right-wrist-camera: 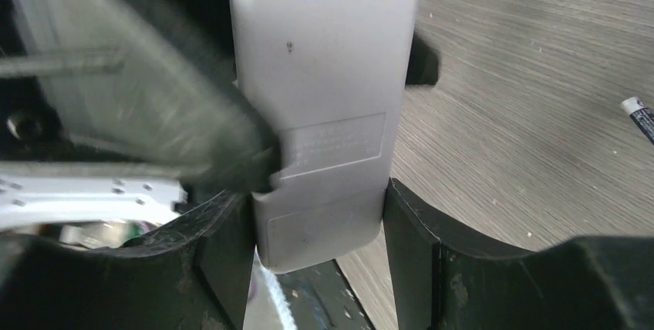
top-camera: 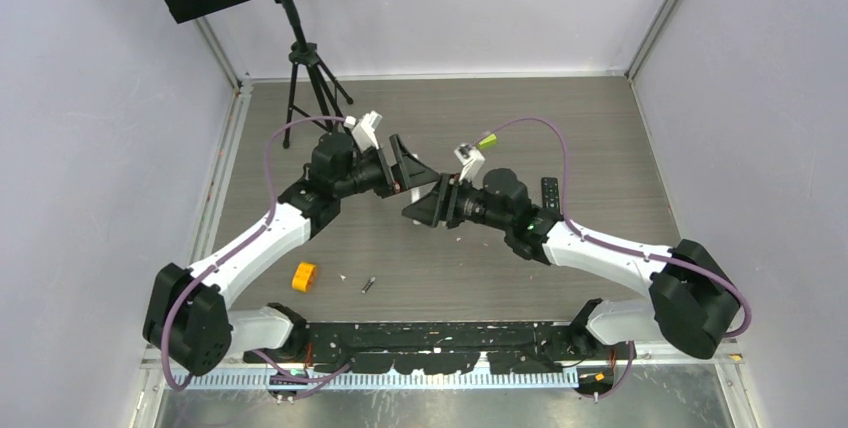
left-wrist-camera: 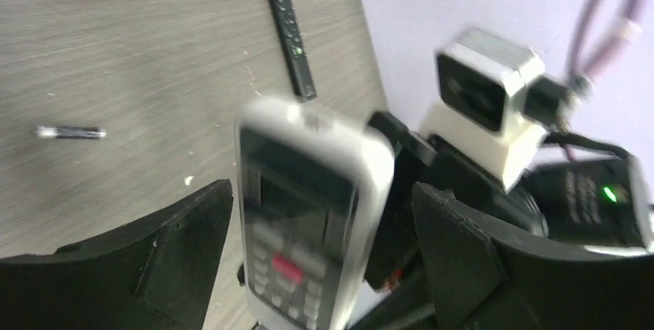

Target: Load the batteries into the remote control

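A white remote control [left-wrist-camera: 305, 214] with a dark screen and a red button hangs above the table between the two grippers where they meet. My right gripper [right-wrist-camera: 318, 195] is shut on its lower end, both fingers pressed against the sides of its grey back [right-wrist-camera: 324, 99]. My left gripper [left-wrist-camera: 322, 191] stands open around the remote, with a gap on each side. In the top view the left gripper [top-camera: 408, 173] and the right gripper [top-camera: 425, 206] face each other mid-table. One dark battery [top-camera: 368, 285] lies near the front; it also shows as a battery [left-wrist-camera: 71, 133] on the wood.
A slim black remote [top-camera: 551, 193] lies on the table just behind the right arm. An orange block [top-camera: 304, 276] sits at the front left and a lime-green block [top-camera: 487, 139] behind the right wrist. A tripod [top-camera: 305, 78] stands at the back left.
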`<state>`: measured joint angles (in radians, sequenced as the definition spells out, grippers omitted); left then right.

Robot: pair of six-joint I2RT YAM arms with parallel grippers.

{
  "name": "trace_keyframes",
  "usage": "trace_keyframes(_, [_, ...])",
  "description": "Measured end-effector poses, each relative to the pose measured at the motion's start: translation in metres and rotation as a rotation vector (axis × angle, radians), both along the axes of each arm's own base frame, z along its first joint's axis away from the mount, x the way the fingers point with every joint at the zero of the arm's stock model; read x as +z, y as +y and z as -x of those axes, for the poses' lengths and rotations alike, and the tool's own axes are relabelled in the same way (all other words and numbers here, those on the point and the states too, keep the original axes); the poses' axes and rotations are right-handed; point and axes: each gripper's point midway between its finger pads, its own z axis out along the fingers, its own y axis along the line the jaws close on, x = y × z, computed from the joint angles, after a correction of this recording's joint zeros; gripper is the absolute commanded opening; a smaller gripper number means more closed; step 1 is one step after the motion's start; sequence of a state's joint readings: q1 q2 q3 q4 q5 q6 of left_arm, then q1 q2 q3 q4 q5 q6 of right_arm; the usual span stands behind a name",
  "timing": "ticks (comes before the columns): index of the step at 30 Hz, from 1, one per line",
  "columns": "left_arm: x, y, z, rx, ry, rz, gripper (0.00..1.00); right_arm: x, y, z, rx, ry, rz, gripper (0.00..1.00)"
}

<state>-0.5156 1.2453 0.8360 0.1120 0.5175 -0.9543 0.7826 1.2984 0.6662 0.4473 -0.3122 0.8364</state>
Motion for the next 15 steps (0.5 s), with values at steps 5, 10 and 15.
trace_keyframes(5, [-0.01,0.015,-0.01,0.069,-0.025,-0.128,0.79,-0.015,0.007,0.012,0.009,-0.103,0.208,0.18])
trace_keyframes(10, [-0.037,0.025,-0.009,0.101,0.039,-0.223,0.62,-0.043,-0.004,0.007,-0.038,-0.152,0.397,0.17])
trace_keyframes(15, [-0.047,0.028,-0.006,0.098,0.068,-0.252,0.53,-0.06,-0.014,0.0,-0.074,-0.191,0.529,0.18])
